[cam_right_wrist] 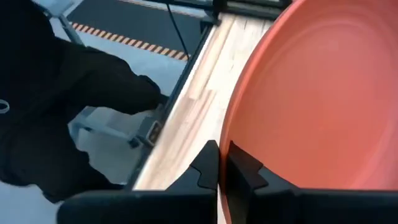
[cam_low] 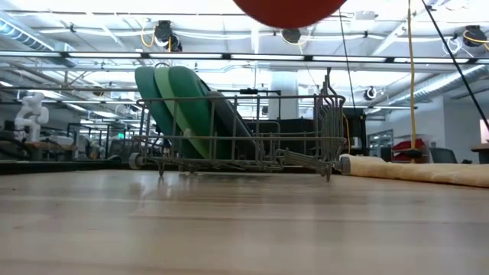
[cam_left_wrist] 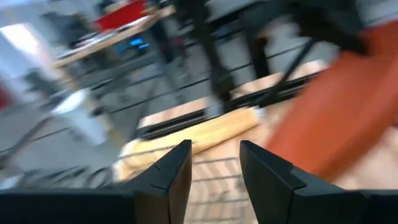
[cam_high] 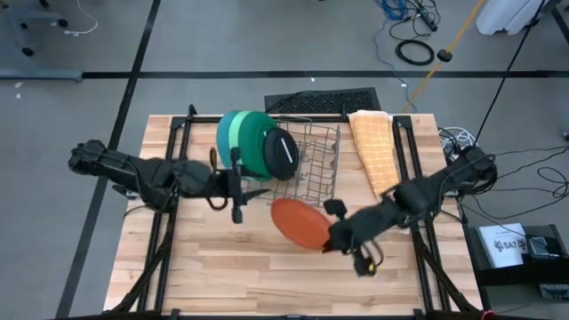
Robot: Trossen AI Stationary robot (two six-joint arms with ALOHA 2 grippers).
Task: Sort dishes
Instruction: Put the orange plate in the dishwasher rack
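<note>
A: How does the right pincer stand?

B: Its dark fingers are pinched tight on the rim of the small flat round orange plastic plate. The plate is lifted clear of the pale wooden worktop; in the low view only its lower edge shows, high above the boards.

A: And where is that plate from the pincer?

B: In the high view it spreads out toward ten o'clock of the right pincer, with the grip on its four o'clock edge. It hangs just off the six o'clock side of the grey wire dish rack, apart from it.

A: The left pincer?

B: The left pincer hovers at nine o'clock of the orange plate, near the rack's seven o'clock corner. Its two fingers stand parted with a plain gap, and nothing is between them. In its wrist view the orange plate is a blur ahead.

A: What sits in the rack?

B: Four plates stand on edge, leaning, in its nine o'clock half. From the outside inward: the large teal plastic plate, the light green plate, the dark green plate, then the small black plate resting against the dark green one. The rack's three o'clock half holds nothing.

A: Anything beside it?

B: A folded yellow-orange cloth lies on the worktop at the rack's three o'clock, just beside it.
</note>
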